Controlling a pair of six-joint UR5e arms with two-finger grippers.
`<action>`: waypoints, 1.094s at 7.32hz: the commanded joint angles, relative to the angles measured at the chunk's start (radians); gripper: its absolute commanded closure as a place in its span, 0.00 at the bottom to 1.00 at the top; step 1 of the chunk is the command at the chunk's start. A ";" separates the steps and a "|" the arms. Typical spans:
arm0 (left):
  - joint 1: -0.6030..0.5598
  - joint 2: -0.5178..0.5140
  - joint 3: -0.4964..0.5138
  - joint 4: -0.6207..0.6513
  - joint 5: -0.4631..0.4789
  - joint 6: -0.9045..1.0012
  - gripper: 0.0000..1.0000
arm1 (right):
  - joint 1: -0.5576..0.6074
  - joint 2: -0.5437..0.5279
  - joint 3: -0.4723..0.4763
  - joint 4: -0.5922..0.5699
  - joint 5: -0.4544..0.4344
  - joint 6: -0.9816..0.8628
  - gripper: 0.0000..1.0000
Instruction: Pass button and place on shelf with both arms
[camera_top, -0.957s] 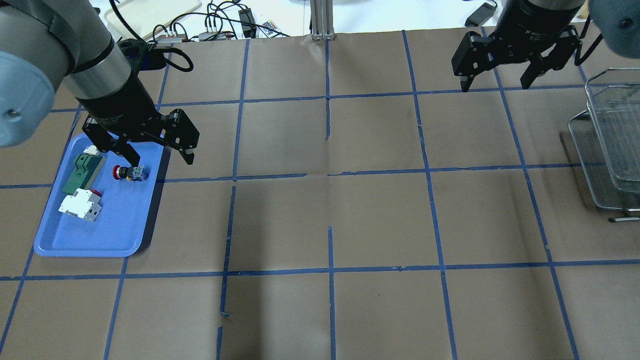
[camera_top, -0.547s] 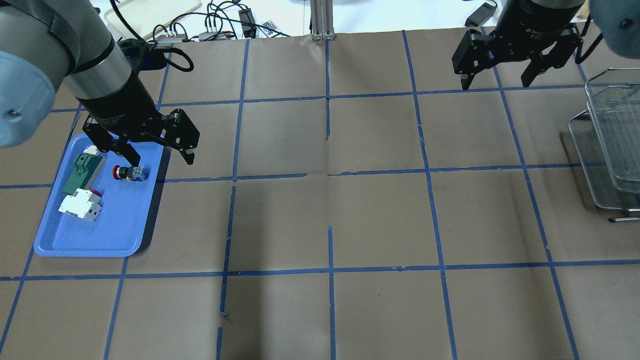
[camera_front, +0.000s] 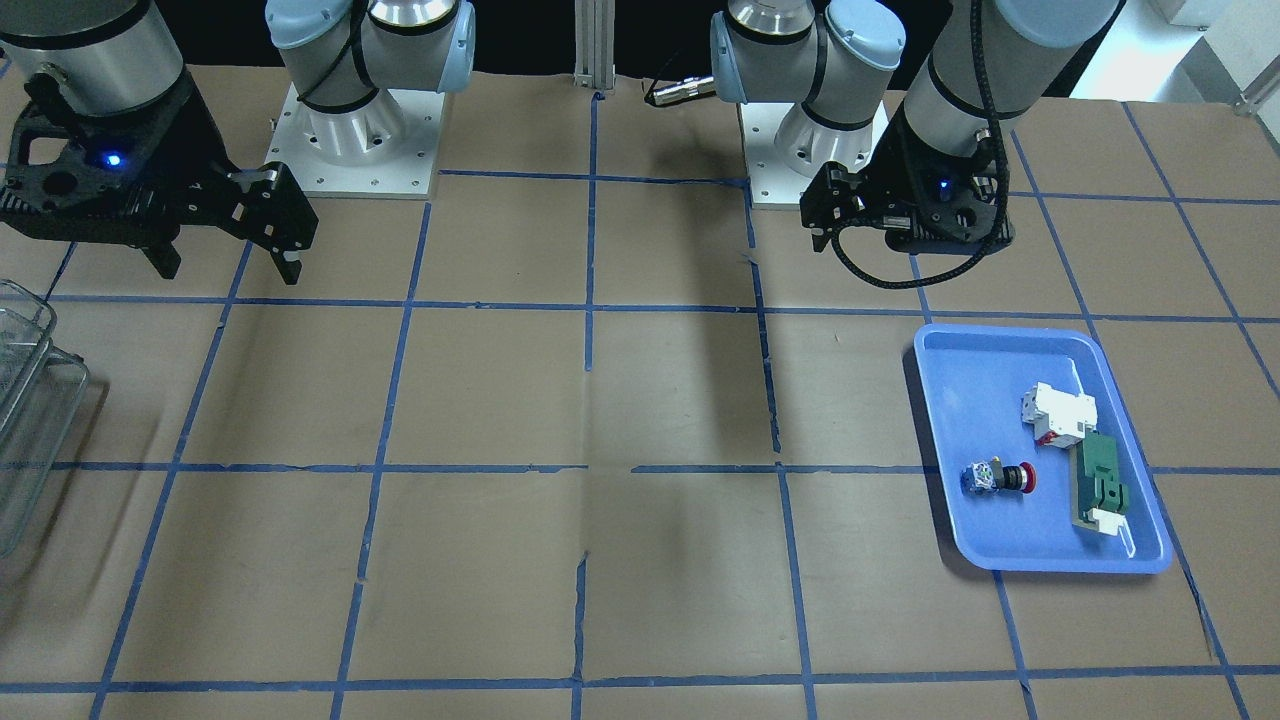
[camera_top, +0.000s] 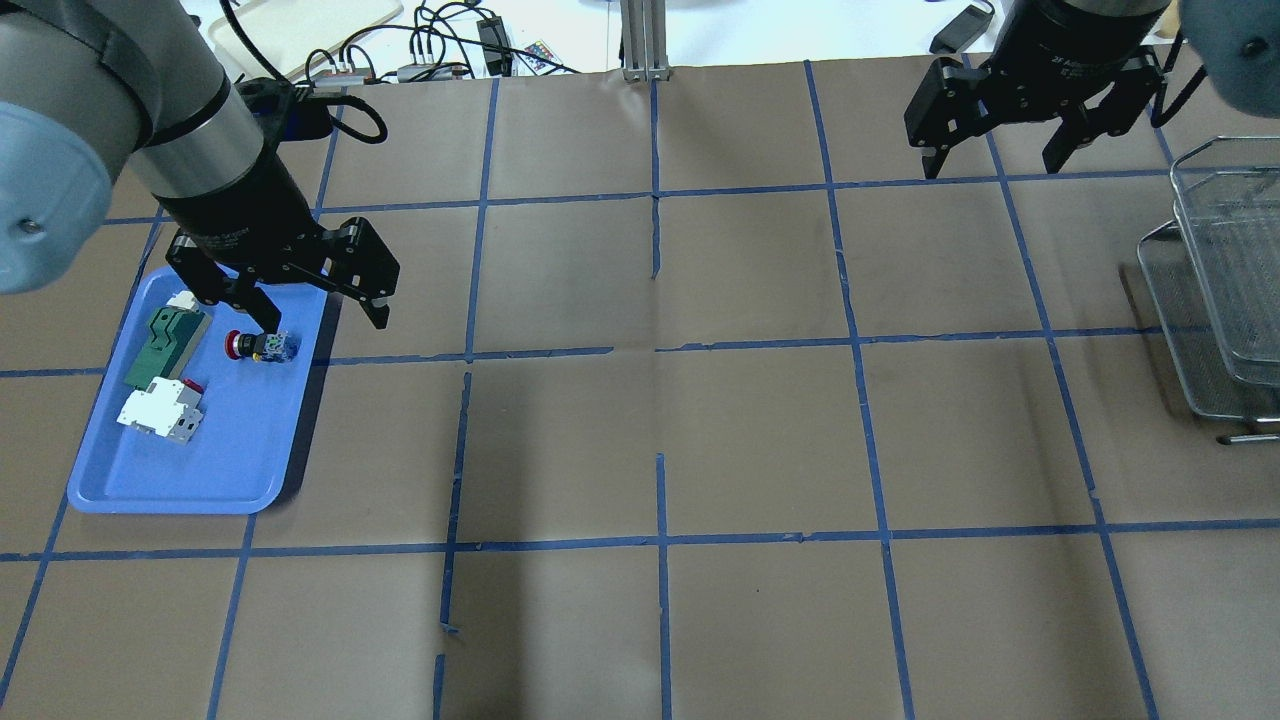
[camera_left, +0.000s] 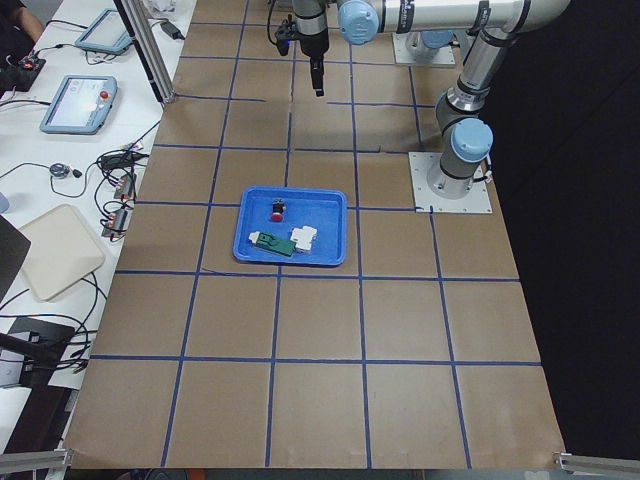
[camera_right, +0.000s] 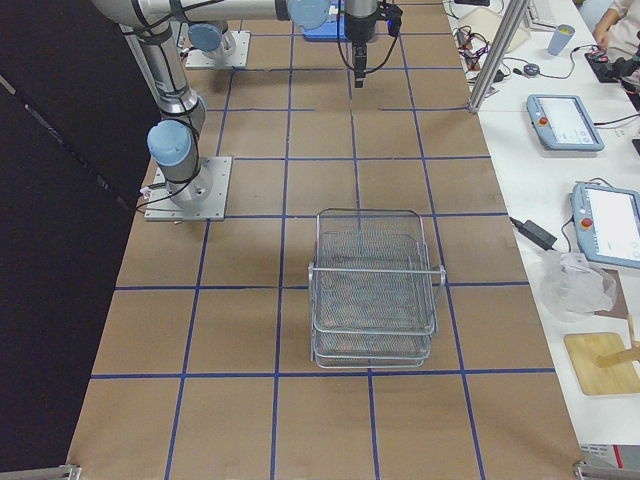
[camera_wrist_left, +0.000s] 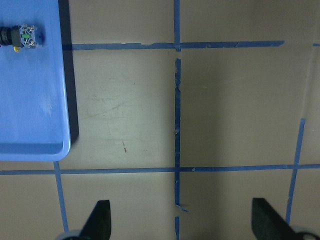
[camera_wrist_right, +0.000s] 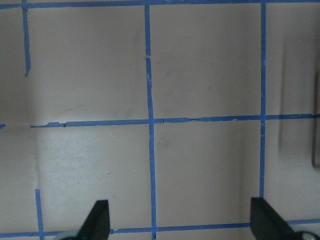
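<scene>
The button (camera_top: 262, 346), with a red head and a blue-and-white back, lies on its side in the blue tray (camera_top: 200, 470). It also shows in the front view (camera_front: 998, 477) and at the top left of the left wrist view (camera_wrist_left: 20, 36). My left gripper (camera_top: 322, 322) is open and empty. It hangs high above the bare table beside the tray, apart from the button. My right gripper (camera_top: 990, 170) is open and empty, high over the far right of the table. The wire-mesh shelf (camera_top: 1220, 280) stands at the right edge and is empty (camera_right: 375, 290).
The tray also holds a white-and-red breaker block (camera_top: 160, 410) and a green flat part (camera_top: 160, 345), left of the button. Cables and devices lie beyond the table's far edge (camera_top: 440, 55). Brown paper with blue tape lines covers the table.
My right gripper has not moved. The left gripper and the button have not moved.
</scene>
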 joint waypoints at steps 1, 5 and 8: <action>0.001 -0.005 -0.005 0.000 -0.001 0.001 0.00 | 0.000 0.000 0.002 0.000 0.000 -0.001 0.00; 0.040 -0.015 -0.011 0.058 -0.007 -0.013 0.00 | 0.000 0.001 0.000 0.000 0.000 0.000 0.00; 0.227 -0.028 -0.011 0.133 -0.012 -0.083 0.00 | 0.000 0.003 0.000 0.000 0.002 -0.001 0.00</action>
